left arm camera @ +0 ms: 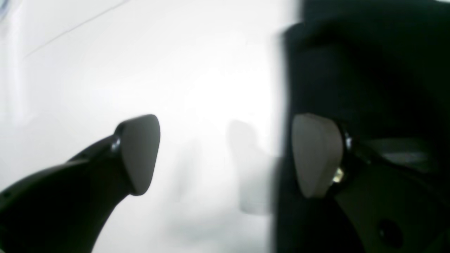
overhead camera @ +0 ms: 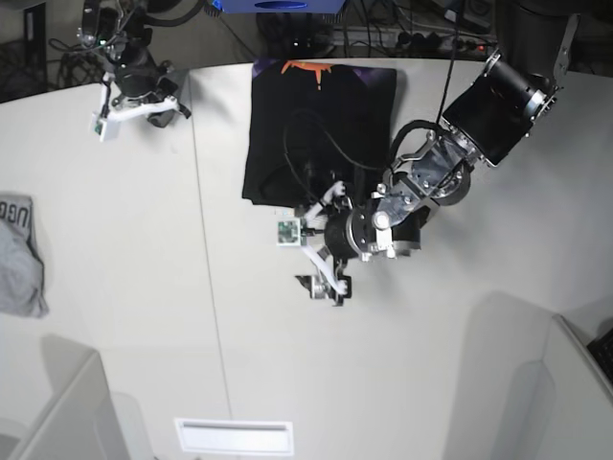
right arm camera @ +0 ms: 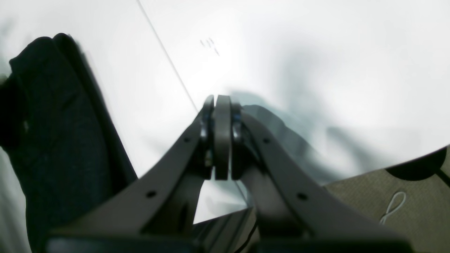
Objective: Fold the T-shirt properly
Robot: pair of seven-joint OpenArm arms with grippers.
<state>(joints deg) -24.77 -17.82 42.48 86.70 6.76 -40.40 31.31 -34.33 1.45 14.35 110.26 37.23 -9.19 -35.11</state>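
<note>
Left jaws (left arm camera: 225, 154) standing spread, gripping nothing, just beside shirt edge. Right jaws (right arm camera: 222, 140) pressed together, empty, hovering well apart. T-shirt (overhead camera: 321, 125) lying on table (overhead camera: 479, 364) as compact black rectangle, orange label showing. Folding looking nearly complete; possibly one final fold remaining.

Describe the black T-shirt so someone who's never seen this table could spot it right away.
On the white table, look at the far edge near the middle. The T-shirt lies there folded into a black rectangle with an orange neck label, unlike the small grey garment at the table's left edge.
</note>
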